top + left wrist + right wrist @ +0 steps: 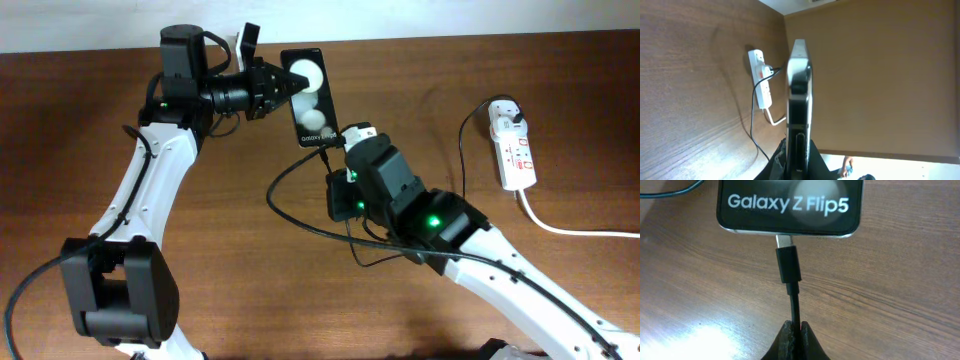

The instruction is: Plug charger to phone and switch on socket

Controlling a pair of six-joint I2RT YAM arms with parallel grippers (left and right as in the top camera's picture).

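Observation:
The black phone (pixel 310 97) with two white blobs is held up over the table's back middle. My left gripper (pixel 284 85) is shut on its left edge. In the left wrist view the phone (pixel 799 95) shows edge-on between the fingers (pixel 799 167). My right gripper (pixel 794 330) is shut on the thin black charger cable (pixel 794 305). Its connector (pixel 788 267) has its metal tip at the phone's bottom edge (pixel 790 207), partly showing. In the overhead view the right gripper (pixel 335 150) sits just below the phone. The white socket (pixel 513 147) lies far right, with the charger plugged into it.
The charger cable (pixel 300 215) loops across the table between the arms. The socket's thick white cord (pixel 570 228) runs off to the right. The socket also shows in the left wrist view (pixel 761 80). The table's far edge is just behind the phone.

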